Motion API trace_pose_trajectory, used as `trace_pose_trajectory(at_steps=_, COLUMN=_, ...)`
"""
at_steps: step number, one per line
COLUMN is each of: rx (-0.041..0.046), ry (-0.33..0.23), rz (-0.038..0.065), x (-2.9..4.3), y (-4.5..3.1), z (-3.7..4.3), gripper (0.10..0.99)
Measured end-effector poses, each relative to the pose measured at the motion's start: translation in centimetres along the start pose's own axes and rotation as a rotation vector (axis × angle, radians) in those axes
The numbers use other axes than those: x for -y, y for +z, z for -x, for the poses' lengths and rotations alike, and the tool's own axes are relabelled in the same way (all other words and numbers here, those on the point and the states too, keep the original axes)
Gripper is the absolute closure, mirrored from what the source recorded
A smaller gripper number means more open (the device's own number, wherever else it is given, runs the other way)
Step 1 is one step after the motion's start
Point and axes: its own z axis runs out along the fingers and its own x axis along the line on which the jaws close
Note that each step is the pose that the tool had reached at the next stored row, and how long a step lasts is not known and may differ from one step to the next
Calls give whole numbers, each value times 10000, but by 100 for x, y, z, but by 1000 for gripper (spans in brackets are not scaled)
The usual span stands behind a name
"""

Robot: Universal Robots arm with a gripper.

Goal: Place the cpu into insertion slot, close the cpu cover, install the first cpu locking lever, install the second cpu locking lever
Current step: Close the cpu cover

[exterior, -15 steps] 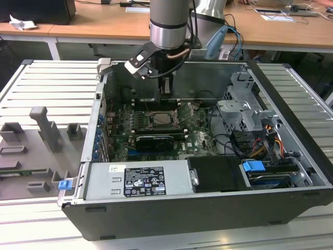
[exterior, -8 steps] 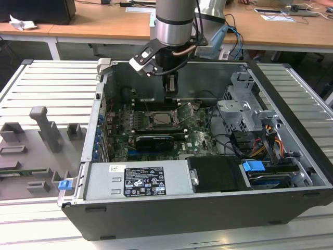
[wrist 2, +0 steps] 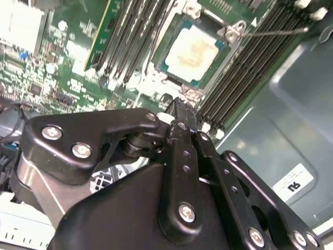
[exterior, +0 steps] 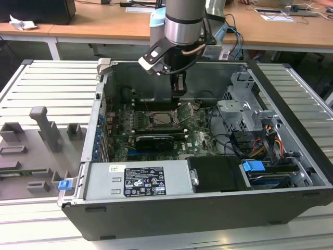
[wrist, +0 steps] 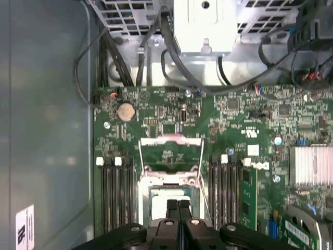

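Claw (wrist: 178, 205) shut and empty, hovering above the seated cpu (wrist 2: 193, 52) (placement judged done); I find the cpu cover (wrist: 171, 140) raised, needing a downward press.

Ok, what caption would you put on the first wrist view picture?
Shut pincer above the seated cpu, with the cpu cover flipped open.

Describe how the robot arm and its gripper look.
The arm is a silver-grey cylinder with black rings and a light blue cap. The gripper is black: hinged link bars with silvery screws, ending in slim jaws. A brownish cable loops beside it.
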Motion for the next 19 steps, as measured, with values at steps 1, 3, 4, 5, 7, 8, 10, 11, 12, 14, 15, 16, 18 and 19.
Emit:
trace_pose_trajectory(at_steps=1, rx=-4, ry=-156, rz=-4, x=-6, y=11, z=0, gripper=980)
trace_pose_trajectory(at_steps=3, rx=-8, ry=-382, rz=-13, x=-47, y=39, z=1, gripper=980)
trace_pose_trajectory(at_steps=4, rx=-9, ry=-415, rz=-15, x=-65, y=47, z=1, gripper=980)
trace_pose_trajectory(at_steps=5, rx=-9, ry=-431, rz=-15, x=-74, y=52, z=1, gripper=980)
trace_pose_trajectory(at_steps=7, rx=-7, ry=-446, rz=-16, x=-96, y=64, z=1, gripper=980)
trace_pose_trajectory(at_steps=8, rx=-6, ry=-445, rz=-16, x=-105, y=65, z=1, gripper=980)
trace_pose_trajectory(at_steps=10, rx=-9, ry=-447, rz=-15, x=-138, y=68, z=1, gripper=980)
trace_pose_trajectory(at_steps=11, rx=-8, ry=-446, rz=-15, x=-154, y=69, z=1, gripper=980)
trace_pose_trajectory(at_steps=12, rx=-9, ry=-446, rz=-16, x=-164, y=70, z=1, gripper=980)
trace_pose_trajectory(at_steps=14, rx=-9, ry=-446, rz=-15, x=-192, y=72, z=0, gripper=980)
trace_pose_trajectory(at_steps=15, rx=-10, ry=-445, rz=-16, x=-204, y=72, z=0, gripper=980)
trace_pose_trajectory(at_steps=16, rx=-10, ry=-447, rz=-17, x=-225, y=73, z=0, gripper=980)
trace_pose_trajectory(at_steps=18, rx=-8, ry=-447, rz=-27, x=-273, y=78, z=0, gripper=980)
trace_pose_trajectory(at_steps=19, rx=-9, ry=-449, rz=-32, x=-296, y=83, z=0, gripper=980)
